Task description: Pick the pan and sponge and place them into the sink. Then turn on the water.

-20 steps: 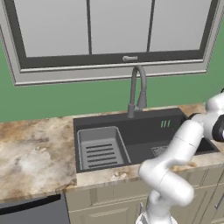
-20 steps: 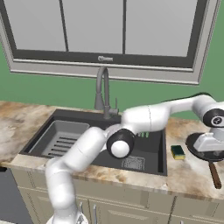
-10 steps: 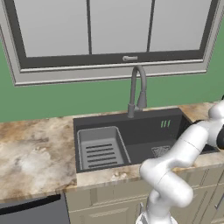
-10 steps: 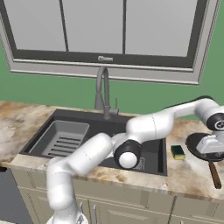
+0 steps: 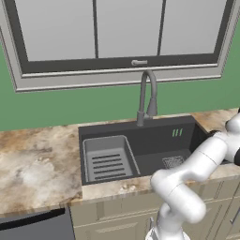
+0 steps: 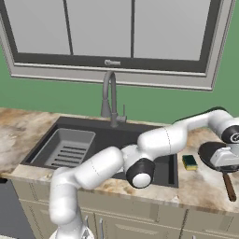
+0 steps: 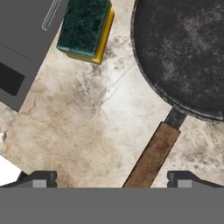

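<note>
The black pan (image 7: 183, 57) lies on the marble counter right of the sink (image 6: 93, 128), its brown handle (image 7: 153, 155) running down between my fingertips. Hanging open and empty just above that handle is my gripper (image 7: 111, 180); one fingertip (image 7: 39, 179) stands left of it, the other to its right. From the right base view, the hand (image 6: 226, 161) covers part of the pan (image 6: 210, 150). The yellow sponge (image 7: 85, 28) with its green layer up lies between pan and sink rim (image 7: 22, 43). No water runs from the faucet (image 6: 109, 98).
A grey ribbed rack insert (image 5: 107, 157) fills the left part of the dark basin (image 5: 154, 140). The gooseneck faucet (image 5: 145, 93) stands behind the basin, under the window. The arm crosses over the basin's right half. Marble counter (image 5: 33, 164) extends to the left.
The arm has swung further right and the hand has come down lower over the pan's handle side. The pan and the sponge have not moved. The jaws stayed open.
</note>
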{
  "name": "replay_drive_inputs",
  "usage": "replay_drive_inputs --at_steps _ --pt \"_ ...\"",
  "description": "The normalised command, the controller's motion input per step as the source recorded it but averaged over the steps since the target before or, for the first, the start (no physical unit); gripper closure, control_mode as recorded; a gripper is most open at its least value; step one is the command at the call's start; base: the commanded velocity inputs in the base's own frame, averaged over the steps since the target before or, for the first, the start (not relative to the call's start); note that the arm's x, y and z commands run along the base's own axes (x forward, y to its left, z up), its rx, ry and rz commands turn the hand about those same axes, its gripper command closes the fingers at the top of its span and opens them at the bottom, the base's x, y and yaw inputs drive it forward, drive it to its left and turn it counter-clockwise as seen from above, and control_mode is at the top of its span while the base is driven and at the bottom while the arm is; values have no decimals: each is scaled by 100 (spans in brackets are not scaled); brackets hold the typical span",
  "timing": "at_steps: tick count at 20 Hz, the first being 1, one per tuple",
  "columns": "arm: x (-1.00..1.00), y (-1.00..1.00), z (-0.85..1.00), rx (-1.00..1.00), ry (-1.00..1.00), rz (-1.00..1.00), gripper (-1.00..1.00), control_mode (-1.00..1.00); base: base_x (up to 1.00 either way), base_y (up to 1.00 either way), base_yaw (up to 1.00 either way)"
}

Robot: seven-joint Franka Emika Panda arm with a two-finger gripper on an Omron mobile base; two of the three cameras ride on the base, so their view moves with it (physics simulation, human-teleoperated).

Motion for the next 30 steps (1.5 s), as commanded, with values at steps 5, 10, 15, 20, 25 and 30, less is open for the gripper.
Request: replay_drive_inputs --at_steps 5,10,15,20,25,30 --pt "1 -7 -19 -3 0 -3 -100 -100 0 0 0" --pt "0 -6 -20 -3 0 -4 -100 -100 0 0 0" --pt "0 -1 -25 -2 0 -5 -100 -100 0 0 0" --pt "0 -2 -24 0 -3 -2 -100 -100 0 0 0" --pt "1 -6 -22 -2 -5 -1 -100 -100 0 0 0" --pt "6 -10 -21 -4 -6 0 -100 -100 0 0 0"
